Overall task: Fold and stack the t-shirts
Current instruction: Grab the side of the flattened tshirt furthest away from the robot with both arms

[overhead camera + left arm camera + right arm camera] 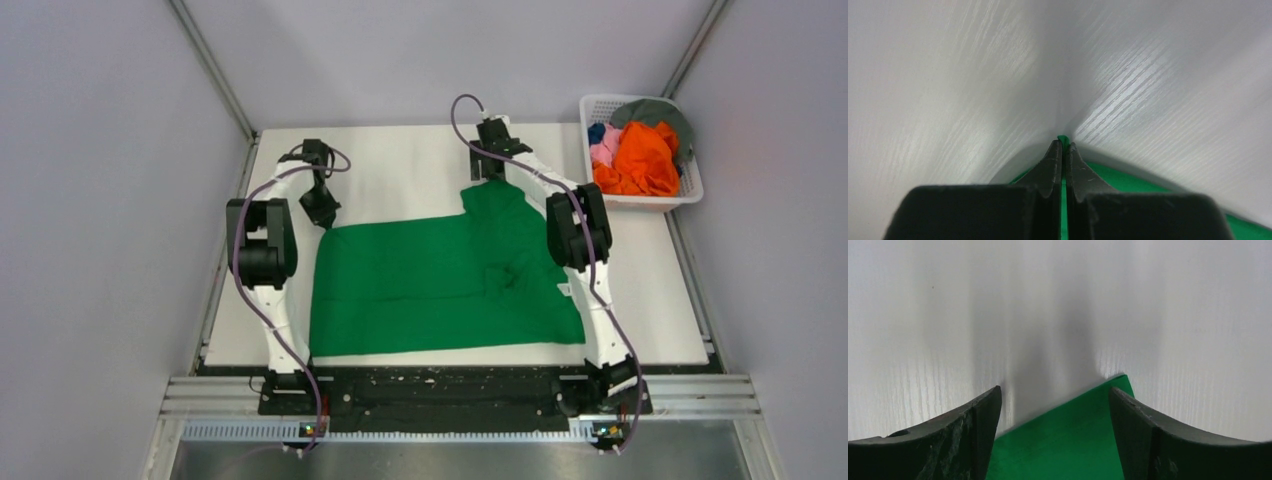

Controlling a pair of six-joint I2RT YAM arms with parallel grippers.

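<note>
Green cloth covers the middle of the worktop [400, 165]. The green t-shirt [430, 285] lies spread out nearly flat, with some wrinkles toward 3 o'clock and one flap jutting out at 1 o'clock. The left fingers [1052, 167] are pressed together at its 10 o'clock corner with a sliver of green pinched between them. The right fingers [1148, 440] stand apart over the tip of the jutting flap, astride the cloth but not gripping it.

At 2 o'clock, well apart from the spread shirt, the white basket [650, 204] holds an orange shirt [645, 160], a pink shirt [604, 148], a blue shirt [596, 130] and a grey shirt [655, 112], all crumpled. No folded stack shows anywhere.

The task looks to be near its start. This first shirt is laid out with a fold about to begin, and four more shirts remain.
</note>
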